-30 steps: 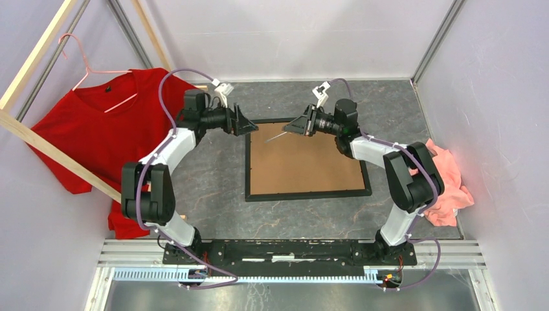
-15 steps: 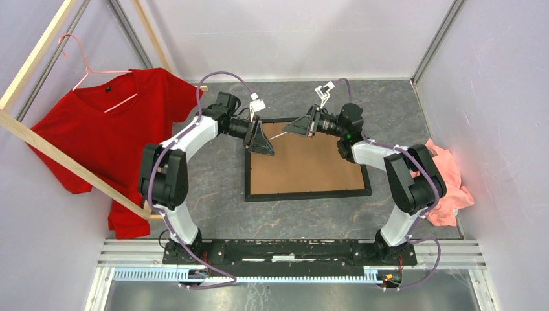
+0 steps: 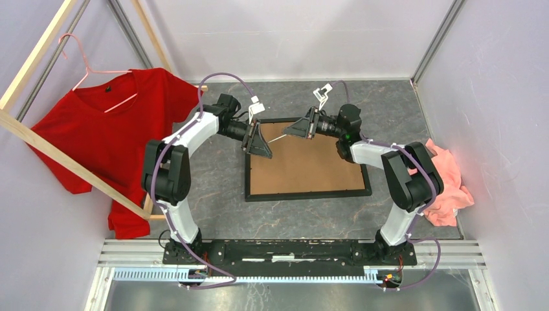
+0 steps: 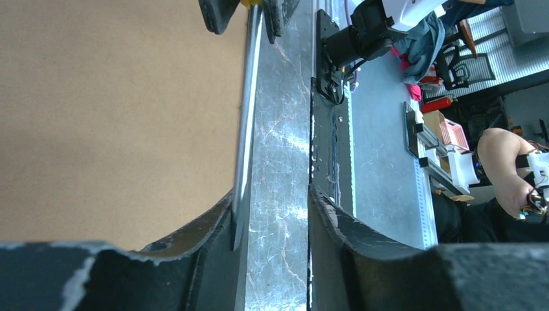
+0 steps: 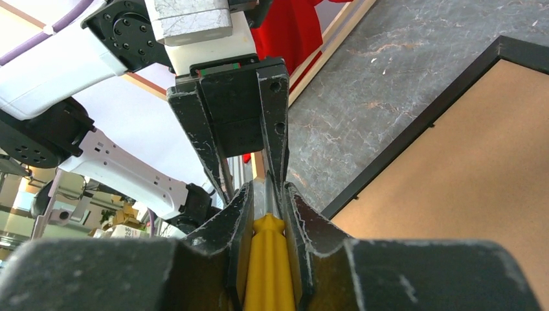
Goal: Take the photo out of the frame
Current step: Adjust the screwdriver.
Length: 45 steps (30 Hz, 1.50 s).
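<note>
On the grey table [image 3: 213,175]: black frame [image 3: 307,192], face down, brown backing [image 3: 304,165] up; right gripper [image 5: 265,194] pinching yellow-handled screwdriver [image 5: 268,272]; left gripper [image 4: 272,194], jaws parted astride its shaft.

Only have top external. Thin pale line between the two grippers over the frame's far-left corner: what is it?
Observer: A screwdriver. Right wrist view shows its yellow handle clamped in the right gripper.
Operator: Left got it?
Observer: No. Left wrist view shows its metal shaft between the fingers of the left gripper, close to one finger, with a clear gap to the other.
Operator: Photo visible anywhere?
Observer: No. The wrist views show only the brown backing board inside the frame.
</note>
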Each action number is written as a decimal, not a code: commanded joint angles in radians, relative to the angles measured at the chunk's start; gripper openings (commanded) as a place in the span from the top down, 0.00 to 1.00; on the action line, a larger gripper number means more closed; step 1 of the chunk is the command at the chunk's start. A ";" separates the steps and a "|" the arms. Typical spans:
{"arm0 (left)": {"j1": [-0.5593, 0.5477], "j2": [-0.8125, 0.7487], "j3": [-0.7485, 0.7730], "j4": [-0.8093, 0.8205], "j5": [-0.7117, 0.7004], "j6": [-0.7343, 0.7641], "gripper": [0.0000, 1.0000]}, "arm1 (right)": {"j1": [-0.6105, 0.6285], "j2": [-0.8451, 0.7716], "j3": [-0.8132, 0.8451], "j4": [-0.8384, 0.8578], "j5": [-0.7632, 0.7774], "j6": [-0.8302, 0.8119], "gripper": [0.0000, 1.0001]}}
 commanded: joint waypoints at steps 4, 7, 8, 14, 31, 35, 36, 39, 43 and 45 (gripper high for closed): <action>0.002 0.018 0.056 -0.023 0.037 0.055 0.66 | 0.012 0.021 0.013 0.016 -0.019 -0.026 1.00; 0.002 0.030 0.063 -0.024 0.029 0.052 0.79 | 0.020 0.025 0.020 -0.002 -0.029 -0.040 1.00; 0.002 0.033 0.064 -0.024 0.028 0.051 0.83 | 0.024 0.026 0.023 -0.012 -0.034 -0.047 1.00; 0.005 0.042 0.066 -0.023 0.012 0.049 0.98 | 0.031 0.023 0.046 -0.123 -0.062 -0.139 1.00; 0.005 0.157 0.228 -0.545 -0.039 0.539 0.98 | -0.005 0.019 0.209 -0.652 -0.217 -0.527 0.70; 0.005 0.167 0.231 -0.537 -0.040 0.534 0.98 | -0.004 0.020 0.219 -0.665 -0.235 -0.525 0.70; 0.005 0.169 0.232 -0.527 -0.041 0.521 0.98 | -0.003 0.019 0.220 -0.668 -0.237 -0.526 0.70; 0.005 0.166 0.231 -0.495 -0.047 0.484 0.98 | -0.001 0.017 0.220 -0.670 -0.242 -0.526 0.78; 0.005 0.155 0.225 -0.445 -0.055 0.425 0.98 | 0.012 0.024 0.230 -0.682 -0.272 -0.528 1.00; 0.005 0.143 0.218 -0.422 -0.057 0.405 0.98 | 0.015 0.025 0.232 -0.684 -0.284 -0.527 1.00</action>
